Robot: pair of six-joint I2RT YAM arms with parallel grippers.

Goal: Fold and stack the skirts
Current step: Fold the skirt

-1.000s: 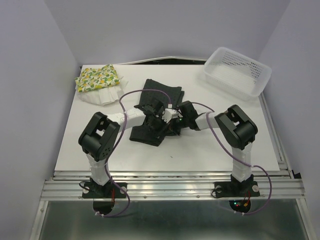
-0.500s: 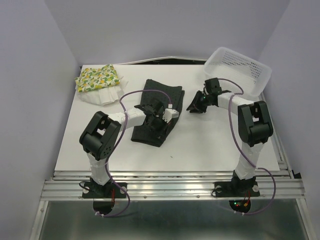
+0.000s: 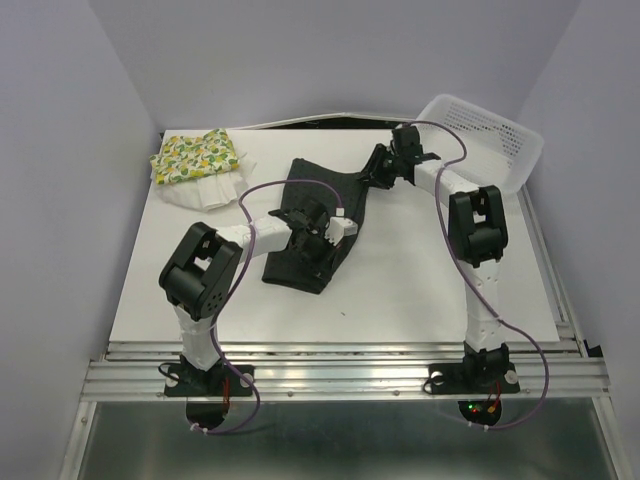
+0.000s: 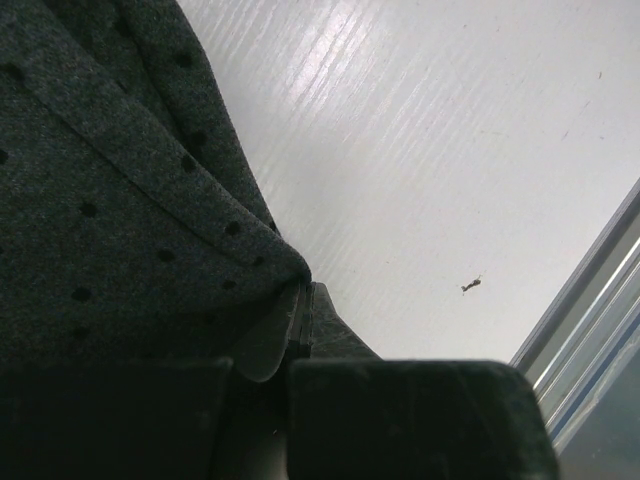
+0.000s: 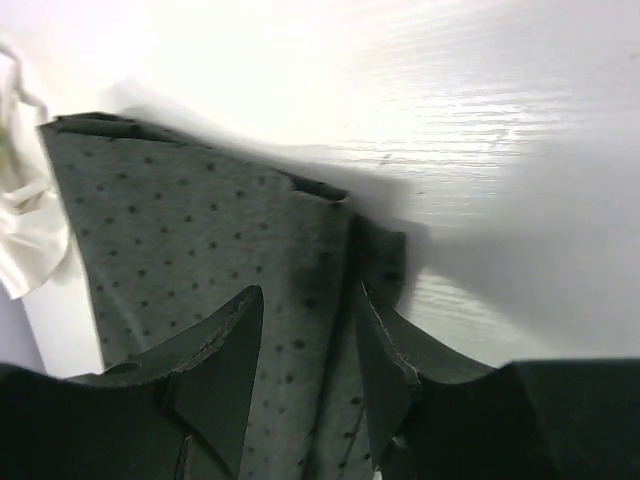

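Note:
The black skirt (image 3: 310,195) lies partly folded at the table's middle; up close it is dark with small dots (image 5: 200,230). My left gripper (image 3: 322,243) is shut on its near right edge, and the cloth (image 4: 120,180) bunches over the pressed fingertips of that gripper (image 4: 300,305). My right gripper (image 3: 379,170) hovers at the skirt's far right corner; in its own view the gripper (image 5: 305,305) is open, with the cloth's edge below the gap. The lemon-print skirt (image 3: 195,155) lies folded on the white skirt (image 3: 205,192) at the far left.
A white mesh basket (image 3: 522,140) stands at the far right corner, just behind my right arm. The table's metal front rail (image 3: 340,365) runs along the near edge.
My right arm has swung from beside the left gripper at the skirt's middle out to the skirt's far right corner, and its jaws have opened. The left gripper has stayed put.

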